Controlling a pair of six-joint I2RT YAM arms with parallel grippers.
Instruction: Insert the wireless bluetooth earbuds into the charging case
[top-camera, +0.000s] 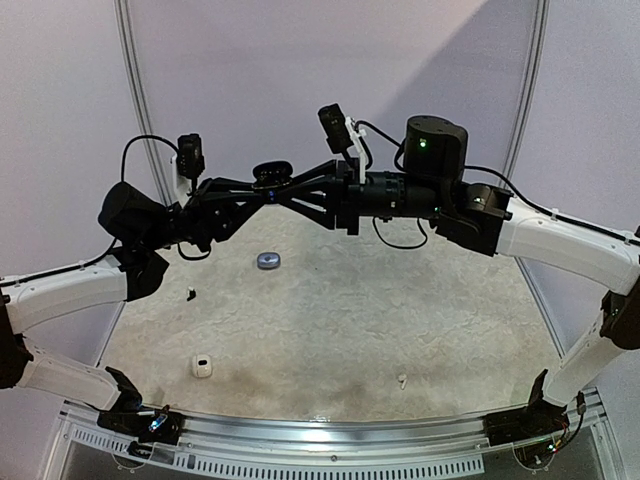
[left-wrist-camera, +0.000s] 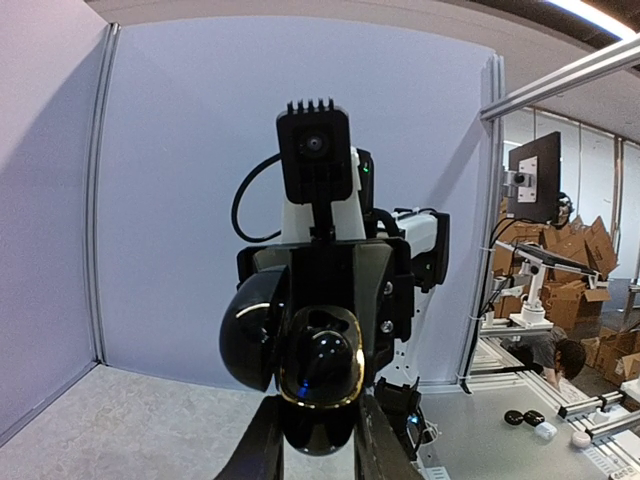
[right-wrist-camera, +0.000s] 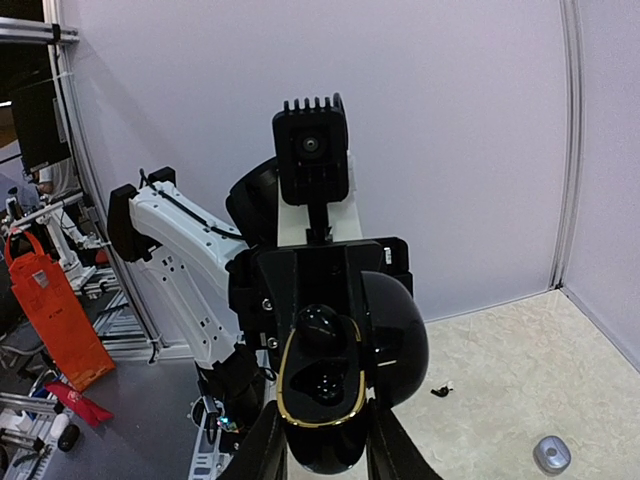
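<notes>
Both arms were up and nose-to-nose over the far middle of the worktop (top-camera: 330, 310), probably so the left could hand the charging case (right-wrist-camera: 320, 392) to the right mid-air; case was hinged open, lid (right-wrist-camera: 398, 330) swung aside, inside turned toward the right gripper (right-wrist-camera: 322, 452); a black bud (right-wrist-camera: 320, 326) looked seated in the upper well, lower well too dark to call; left gripper (left-wrist-camera: 318, 452) was clenched on the case's near end; right gripper's fingers stood part-spread either side of the opposite end, couldn't tell whether pinching or just flanking; loose on the worktop: black earbud (top-camera: 190, 294) near the left edge, white earbud (top-camera: 402, 380) toward the near edge, right of centre; neither in a case yet.
</notes>
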